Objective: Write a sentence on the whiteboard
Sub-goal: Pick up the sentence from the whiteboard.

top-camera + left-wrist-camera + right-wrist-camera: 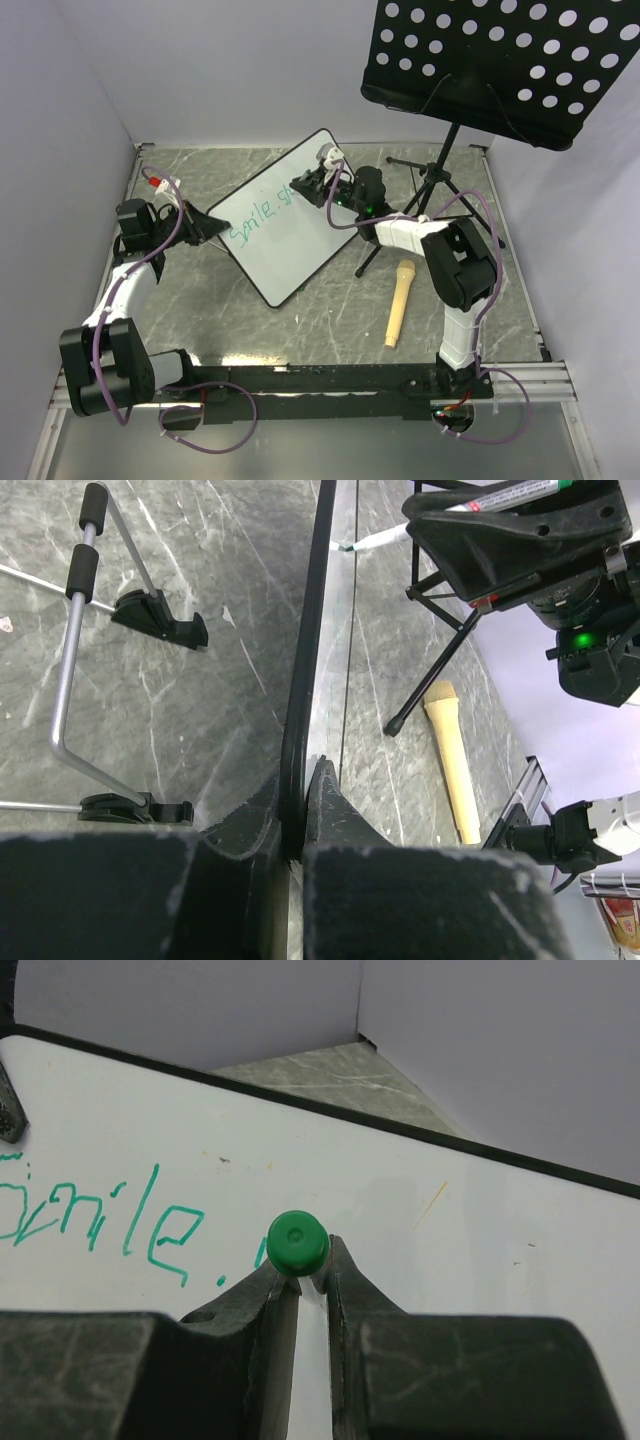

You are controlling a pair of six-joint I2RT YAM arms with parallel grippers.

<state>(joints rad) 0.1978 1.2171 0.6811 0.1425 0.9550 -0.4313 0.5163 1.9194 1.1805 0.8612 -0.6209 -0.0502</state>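
Ref. tool: marker [329,157].

- music stand [505,65]: black perforated desk, tilted, raised high, R of and beyond marker.
- tripod legs [432,185]: black, on table just R of marker. One leg tip is near tan rod, not touching.
- tan rod [398,302]: lies flat, R of marker toward near edge, well apart. Wider end points away.
- table [330,320]: grey-green marble pattern.
- walls [250,70]: plain, pale.

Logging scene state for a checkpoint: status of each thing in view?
whiteboard: edge clamped, partly written.
sentence: unfinished, "Smile," plus a started word.
left pincer: shut on whiteboard.
right pincer: shut on marker.
marker: held, tip toward board.
wooden stick: lying flat.
music stand: upright.
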